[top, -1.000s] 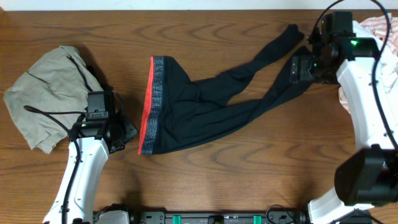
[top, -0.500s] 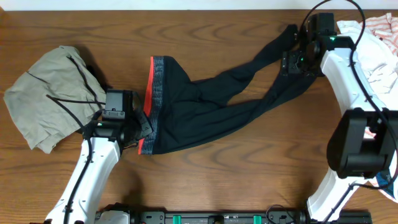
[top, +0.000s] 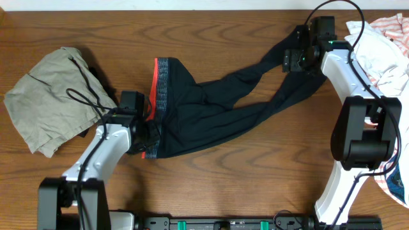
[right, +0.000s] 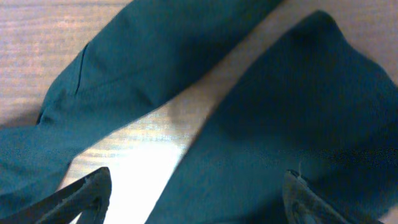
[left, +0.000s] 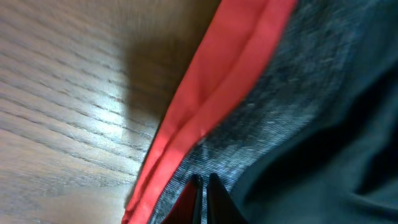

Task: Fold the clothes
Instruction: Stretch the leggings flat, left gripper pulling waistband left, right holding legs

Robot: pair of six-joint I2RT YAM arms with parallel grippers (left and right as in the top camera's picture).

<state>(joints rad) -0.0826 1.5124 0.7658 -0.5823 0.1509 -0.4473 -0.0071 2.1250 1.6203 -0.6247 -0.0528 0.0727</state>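
Likely soft, light and stretchy, the leggings point(top: 211, 121) lie spread just beside the khaki garment point(top: 51, 96), legs trailing away from it. The left gripper point(left: 204, 186) is closed tight at the waistband point(top: 158, 96) end nearest that garment, and I cannot tell whether it grips cloth. The right gripper point(right: 193, 193) gapes wide over the far leg ends. Best taken at waistband and cuffs.

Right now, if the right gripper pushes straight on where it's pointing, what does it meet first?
Likely the leggings: the right gripper is open over both legs, bare table between. Height unclear.
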